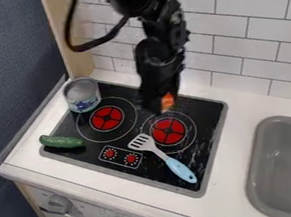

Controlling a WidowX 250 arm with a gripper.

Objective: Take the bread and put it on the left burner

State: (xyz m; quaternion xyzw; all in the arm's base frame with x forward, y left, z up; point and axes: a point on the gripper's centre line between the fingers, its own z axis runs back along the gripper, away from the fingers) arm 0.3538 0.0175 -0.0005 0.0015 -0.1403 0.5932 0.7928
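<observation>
The black gripper [156,107] hangs over the back of the black stove top, between the two burners and a little behind the right one. An orange and whitish thing [168,101] shows at its right side, partly hidden by it; whether this is the bread I cannot tell. The left burner [107,118] is a red disc with a dark cross, with nothing on it.
A metal can [82,94] stands at the stove's back left corner, and a green cucumber [61,141] lies at its left edge. A spatula [162,154] with a blue handle lies beside the right burner [168,130]. The grey sink [262,165] is at the right.
</observation>
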